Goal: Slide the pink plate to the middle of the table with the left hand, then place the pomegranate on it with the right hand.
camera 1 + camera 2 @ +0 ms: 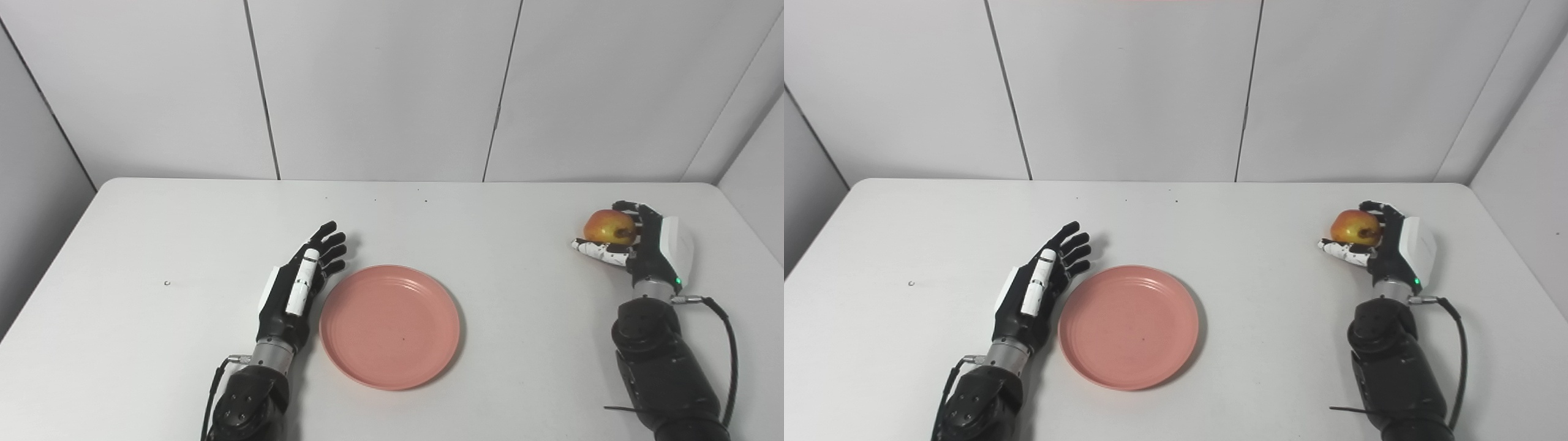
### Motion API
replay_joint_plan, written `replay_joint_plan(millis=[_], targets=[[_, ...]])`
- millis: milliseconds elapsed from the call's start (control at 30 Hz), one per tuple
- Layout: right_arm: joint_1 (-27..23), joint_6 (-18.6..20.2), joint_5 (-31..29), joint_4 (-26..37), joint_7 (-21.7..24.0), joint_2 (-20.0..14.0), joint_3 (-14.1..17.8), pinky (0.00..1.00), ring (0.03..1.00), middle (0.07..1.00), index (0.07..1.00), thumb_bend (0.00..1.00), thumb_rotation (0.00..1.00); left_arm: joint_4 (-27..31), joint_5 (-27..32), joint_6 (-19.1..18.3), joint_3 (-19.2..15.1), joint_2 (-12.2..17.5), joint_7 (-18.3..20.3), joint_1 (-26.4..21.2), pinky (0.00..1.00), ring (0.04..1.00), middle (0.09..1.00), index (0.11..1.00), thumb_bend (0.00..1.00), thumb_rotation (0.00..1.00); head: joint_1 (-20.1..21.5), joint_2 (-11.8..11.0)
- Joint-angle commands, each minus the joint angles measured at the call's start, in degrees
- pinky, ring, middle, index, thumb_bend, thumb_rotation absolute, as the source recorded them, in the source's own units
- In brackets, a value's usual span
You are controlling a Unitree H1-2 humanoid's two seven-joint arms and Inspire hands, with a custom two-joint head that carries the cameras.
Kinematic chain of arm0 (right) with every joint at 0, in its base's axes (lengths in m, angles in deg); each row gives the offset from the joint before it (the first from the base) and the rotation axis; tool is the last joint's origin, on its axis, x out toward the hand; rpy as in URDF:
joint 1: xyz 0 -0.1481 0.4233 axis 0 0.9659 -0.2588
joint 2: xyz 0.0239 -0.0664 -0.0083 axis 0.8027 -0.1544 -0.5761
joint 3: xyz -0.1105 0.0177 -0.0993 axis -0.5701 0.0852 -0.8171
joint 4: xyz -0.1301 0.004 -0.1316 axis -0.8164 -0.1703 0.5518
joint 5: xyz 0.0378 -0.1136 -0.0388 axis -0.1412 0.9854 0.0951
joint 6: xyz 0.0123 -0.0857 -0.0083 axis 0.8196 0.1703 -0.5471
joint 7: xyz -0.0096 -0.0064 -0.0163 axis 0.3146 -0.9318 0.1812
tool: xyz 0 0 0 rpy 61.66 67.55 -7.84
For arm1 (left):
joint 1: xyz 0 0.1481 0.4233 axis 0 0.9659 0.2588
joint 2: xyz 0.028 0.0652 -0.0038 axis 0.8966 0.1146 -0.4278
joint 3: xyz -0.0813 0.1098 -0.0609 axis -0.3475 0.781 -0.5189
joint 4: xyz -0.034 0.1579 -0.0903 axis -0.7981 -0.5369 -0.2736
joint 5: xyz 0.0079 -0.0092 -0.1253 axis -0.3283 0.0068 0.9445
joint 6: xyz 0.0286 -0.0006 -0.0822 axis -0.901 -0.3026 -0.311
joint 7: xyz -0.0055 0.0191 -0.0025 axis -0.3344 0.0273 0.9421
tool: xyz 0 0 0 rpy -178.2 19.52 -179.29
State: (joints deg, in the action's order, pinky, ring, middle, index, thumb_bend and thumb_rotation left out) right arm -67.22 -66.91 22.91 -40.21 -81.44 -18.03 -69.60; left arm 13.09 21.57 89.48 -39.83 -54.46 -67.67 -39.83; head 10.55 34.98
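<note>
Left eye view looks down on a white table (153, 245) with both of my arms reaching in from the bottom edge. My left hand (297, 291) lies near the middle of the table, edge-on, with the palm turned toward the pink plate (389, 326). Its fingers (331, 242) are straight and loosely fanned, holding nothing, and the white thumb (302, 283) rests along the top of the hand. The plate sits flat just to the palm side of this hand, so close that its rim looks to touch the heel of the palm, though from this angle I cannot be sure of contact. The dish of the plate is bare apart from one tiny dark speck.

Well apart from the plate, far out toward the right edge of the table, my right hand (649, 248) is wrapped around the pomegranate (608, 226). The fruit is small and round, yellow shading to red. My dark fingers curl over its top and far side, and the white thumb (600, 250) lies beneath it on the near side, so the fruit is cupped between them. I cannot tell whether the fruit rests on the table or is held just above it.

A few small dark specks mark the tabletop beyond my left fingertips. Plain white wall panels (380, 86) stand behind the table.
</note>
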Motion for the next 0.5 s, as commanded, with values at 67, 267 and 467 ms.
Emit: replay_joint_plan(millis=[67, 267, 467], targets=[[-0.71, -2.38, 0.54, -0.25, -1.40, -0.80, -0.39, 0.33, 0.410, 0.438, 0.531, 0.52, 0.00, 1.38, 0.26, -0.14, -0.17, -0.35, -0.02, -0.44, 0.84, 0.859, 0.858, 0.843, 0.34, 0.94, -0.15, -0.05], [0.11, -4.37, 0.08, 1.33, -3.48, -0.06, 0.05, 0.30, 0.380, 0.472, 0.522, 0.52, 0.00, 1.27, -0.24, 0.34, 0.11, -0.17, 0.02, -0.45, 0.84, 0.857, 0.856, 0.840, 0.34, 0.94, -0.50, 0.03], [1.66, -6.68, -0.86, 5.30, -4.30, 1.47, 0.50, 0.30, 0.377, 0.476, 0.543, 0.51, 0.00, 1.64, -1.09, 0.00, 0.38, 0.08, -0.23, -0.34, 0.84, 0.857, 0.853, 0.838, 0.34, 0.94, -0.41, 0.20]])
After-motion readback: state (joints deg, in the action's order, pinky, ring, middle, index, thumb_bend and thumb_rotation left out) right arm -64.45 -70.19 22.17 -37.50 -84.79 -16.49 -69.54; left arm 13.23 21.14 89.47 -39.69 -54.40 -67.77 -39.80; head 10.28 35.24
